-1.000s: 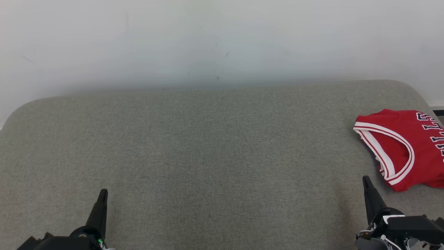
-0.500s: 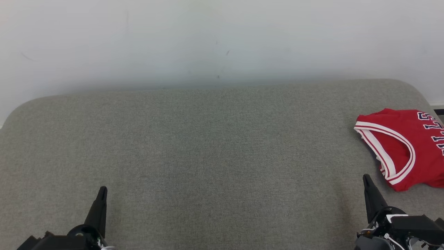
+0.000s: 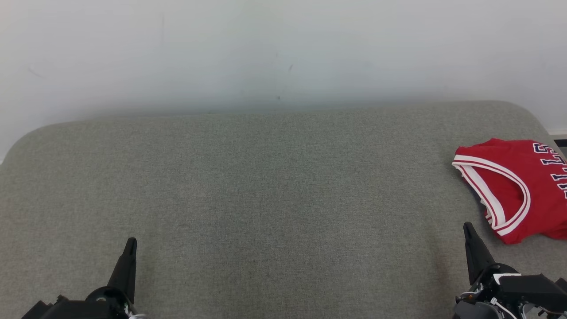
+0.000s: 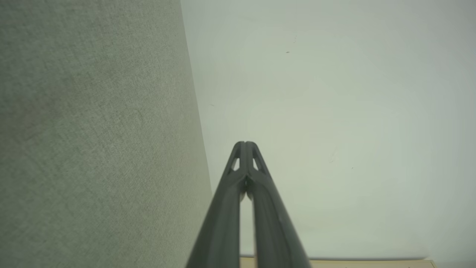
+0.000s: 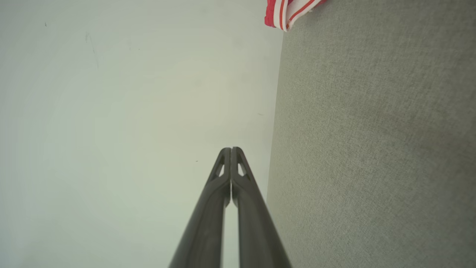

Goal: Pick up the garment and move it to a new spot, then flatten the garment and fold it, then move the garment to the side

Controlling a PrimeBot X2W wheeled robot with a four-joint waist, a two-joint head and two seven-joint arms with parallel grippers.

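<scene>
Red cloth edged with white-and-red striped trim, the garment (image 3: 509,186) lies folded at the right side of the desk (image 3: 274,199), nearer its far edge than its near one, and the picture's right border cuts it off. A curved, trimmed opening faces the robot's left, toward the middle of the desk. The dark, white-outlined letters lie on their sides and run in a column from far to near along the right border. The part in view is likewise longer from far to near than across, but its full long axis cannot be told because the rest is cut off. In the right wrist view a striped corner of the garment (image 5: 286,11) shows at the top edge.

The desk is covered in grey-green woven fabric, has rounded far corners and stands against a pale wall (image 3: 266,53).

The right gripper (image 3: 467,227) hovers low at the lower right, near the garment's near corner but apart from it, pointing toward the wall. In its wrist view the right gripper (image 5: 231,149) has its jaws pressed together with nothing between them. The left gripper (image 3: 130,241) sits at the lower left, well apart from the garment. Its wrist view shows the left gripper (image 4: 245,143) with jaws likewise closed on nothing.
</scene>
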